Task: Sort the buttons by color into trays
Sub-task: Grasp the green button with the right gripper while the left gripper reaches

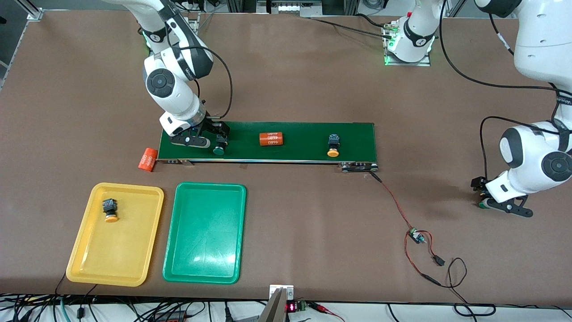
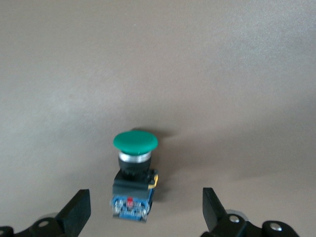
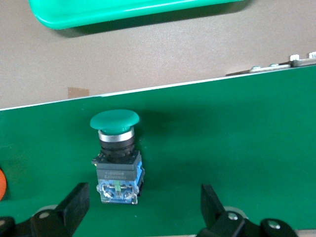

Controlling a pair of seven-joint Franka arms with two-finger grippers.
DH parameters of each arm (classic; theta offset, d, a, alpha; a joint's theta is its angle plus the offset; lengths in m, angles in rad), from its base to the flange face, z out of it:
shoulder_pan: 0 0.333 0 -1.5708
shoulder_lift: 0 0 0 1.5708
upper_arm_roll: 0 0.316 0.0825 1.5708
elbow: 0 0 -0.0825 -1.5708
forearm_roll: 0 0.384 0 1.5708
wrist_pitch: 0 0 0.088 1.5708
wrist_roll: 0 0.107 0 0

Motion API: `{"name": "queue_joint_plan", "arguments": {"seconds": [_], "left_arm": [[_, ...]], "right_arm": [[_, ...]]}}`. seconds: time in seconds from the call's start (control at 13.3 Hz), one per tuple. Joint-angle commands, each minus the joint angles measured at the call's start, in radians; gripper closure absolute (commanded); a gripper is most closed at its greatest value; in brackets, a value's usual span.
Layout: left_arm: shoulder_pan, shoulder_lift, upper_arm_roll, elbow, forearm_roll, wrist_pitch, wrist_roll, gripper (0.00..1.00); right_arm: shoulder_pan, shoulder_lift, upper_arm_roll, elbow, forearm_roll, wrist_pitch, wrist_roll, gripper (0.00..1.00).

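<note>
- A brown table (image 1: 286, 214) carries a dark-green conveyor belt (image 1: 304, 134), with the yellow tray (image 1: 85, 264) and green tray (image 1: 178, 264) nearer the front camera.
- The right gripper (image 1: 210, 142) straddles a green button (image 3: 114, 148) lying on the belt, jaws wide; it should centre on the body before it squeezes.
- The left gripper (image 1: 502, 203), also wide, sits low over another green button (image 2: 134, 170) on bare table.
- One yellow button (image 1: 110, 210) lies in the yellow tray, another (image 1: 333, 145) on the belt.
</note>
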Motion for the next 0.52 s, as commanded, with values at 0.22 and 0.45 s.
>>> {"name": "queue_joint_plan", "arguments": {"seconds": [0.22,0.45], "left_arm": [[0.012,0.074,0.006,0.061,-0.039,-0.006,0.085,0.0],[0.012,0.082,0.01,0.06,-0.05,-0.004,0.088,0.07]], "right_arm": [[0.002,0.049,-0.02,0.017,-0.026,0.055,0.008,0.0],[0.001,0.07,-0.028,0.02,-0.07,0.059,0.008,0.19]]}}
